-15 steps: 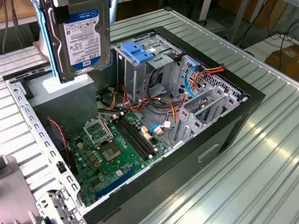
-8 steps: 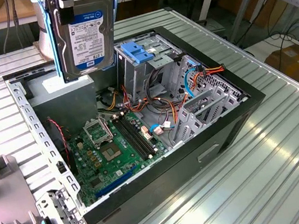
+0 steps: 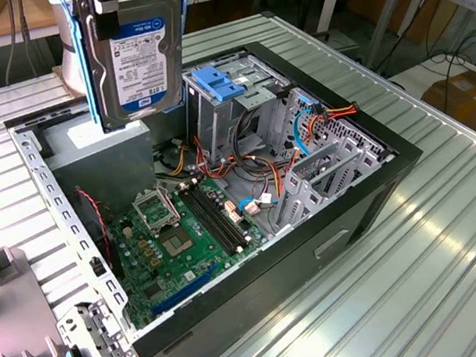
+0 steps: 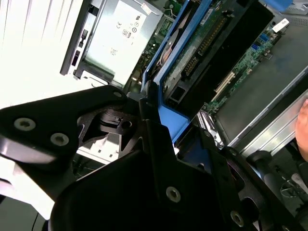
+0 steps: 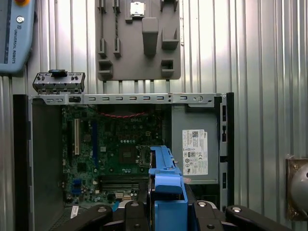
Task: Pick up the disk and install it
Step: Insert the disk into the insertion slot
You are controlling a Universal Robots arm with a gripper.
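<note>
Nearest the exterior camera, the ribbed metal table (image 3: pixel 434 274) is carrying everything. At seven o'clock in that view a perforated metal bracket (image 3: pixel 93 351) is lying just outside the computer case (image 3: pixel 321 247), apparently kept clear of the interior. The case is lying on its side with its panel off, so its inside is facing upward and giving open access from above. Inside, the green motherboard (image 3: pixel 174 234) is sitting toward the seven o'clock half and orange and yellow cables (image 3: pixel 254 162) are crossing the middle. Beyond them, at about one o'clock from the board, the steel drive cage (image 3: pixel 250 113) is standing with a paler blue slotted bracket (image 3: pixel 218 82) on top. Farther back, at eleven o'clock in the exterior view, the disk (image 3: pixel 139 58) is hanging upright in the air above a grey metal box (image 3: pixel 106 172) in the case's far corner, touching nothing below. I judge it is being held high so that its rails are clearing the case wall and the cables. The gripper (image 5: pixel 167 209) is clenching it by its upper end. Its black fingers (image 5: pixel 139 214) are pressing on either side of a bright blue rail in both wrist views, so the long body is hanging free beneath the grip. The disk is not yet sitting in the cage.
</note>
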